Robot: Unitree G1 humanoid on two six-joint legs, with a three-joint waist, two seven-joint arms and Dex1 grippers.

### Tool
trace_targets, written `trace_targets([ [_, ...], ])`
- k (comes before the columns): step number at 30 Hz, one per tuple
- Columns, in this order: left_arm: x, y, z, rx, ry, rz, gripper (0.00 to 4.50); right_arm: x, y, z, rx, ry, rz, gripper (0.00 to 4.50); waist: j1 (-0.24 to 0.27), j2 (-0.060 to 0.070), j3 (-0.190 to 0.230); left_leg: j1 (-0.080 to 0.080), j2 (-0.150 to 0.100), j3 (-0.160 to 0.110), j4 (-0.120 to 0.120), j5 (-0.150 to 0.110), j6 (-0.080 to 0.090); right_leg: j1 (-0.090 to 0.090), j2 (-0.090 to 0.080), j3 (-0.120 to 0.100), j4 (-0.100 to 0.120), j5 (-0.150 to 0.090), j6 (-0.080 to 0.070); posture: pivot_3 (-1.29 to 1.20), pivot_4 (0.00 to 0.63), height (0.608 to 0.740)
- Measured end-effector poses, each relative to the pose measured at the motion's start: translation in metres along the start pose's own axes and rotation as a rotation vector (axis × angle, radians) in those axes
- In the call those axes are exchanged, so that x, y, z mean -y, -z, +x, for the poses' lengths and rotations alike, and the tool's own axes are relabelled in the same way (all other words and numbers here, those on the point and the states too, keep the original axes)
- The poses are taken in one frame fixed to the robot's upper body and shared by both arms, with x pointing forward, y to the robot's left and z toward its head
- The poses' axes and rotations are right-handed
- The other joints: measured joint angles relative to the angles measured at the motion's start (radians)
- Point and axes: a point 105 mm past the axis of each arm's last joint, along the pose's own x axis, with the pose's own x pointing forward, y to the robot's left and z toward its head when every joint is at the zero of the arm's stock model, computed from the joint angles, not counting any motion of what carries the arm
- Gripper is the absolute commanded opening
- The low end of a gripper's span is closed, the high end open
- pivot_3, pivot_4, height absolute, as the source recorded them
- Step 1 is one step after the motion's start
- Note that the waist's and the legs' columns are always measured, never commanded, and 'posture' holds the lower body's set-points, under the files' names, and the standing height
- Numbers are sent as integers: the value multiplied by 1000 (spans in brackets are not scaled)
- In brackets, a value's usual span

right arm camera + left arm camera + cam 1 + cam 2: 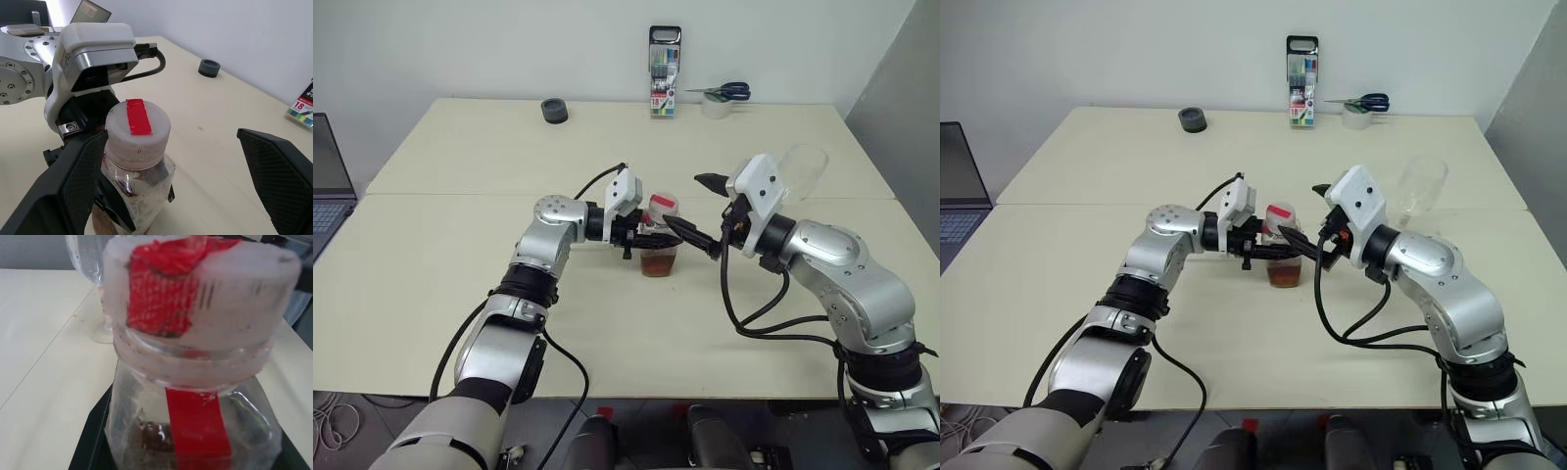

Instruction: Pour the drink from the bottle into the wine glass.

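The bottle [658,240] stands upright near the middle of the pale table [460,225], well back from every edge, with bare tabletop open on all sides of it. Its long axis runs straight up, the white cap with its red strip on top, and the tea-coloured drink [658,262] sits low in the bottom.

The left gripper [646,238] reaches in from the left, pointing across to the right, and its black fingers are closed tight on the body of the bottle below the cap. The right gripper [703,215] comes in from the other side with its fingers spread wide; one finger lies close beside the cap, the other stands well clear of it, and it has hold of nothing.

The wine glass [1422,188] stands behind the right arm, toward the right side of the table, apart from the bottle.

Along the far edge, against the white wall, are a case of coloured markers [665,71], a roll of tape with scissors [722,92] lying on it, and a small dark round object [554,111] further left. A laptop [328,181] sits at the far left. A seam crosses the table just behind the bottle.
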Motion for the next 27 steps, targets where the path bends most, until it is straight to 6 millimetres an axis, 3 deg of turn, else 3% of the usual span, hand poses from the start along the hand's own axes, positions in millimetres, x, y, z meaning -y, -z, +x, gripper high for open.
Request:
trace_targets([
  [27, 1, 1, 0, 0, 0, -3, 1692, 6, 3, -6, -27, 5, -14, 4500, 0, 0, 0, 0, 0, 0, 0, 0, 0, 0, 0, 0, 0, 0, 0, 0, 150, 740],
])
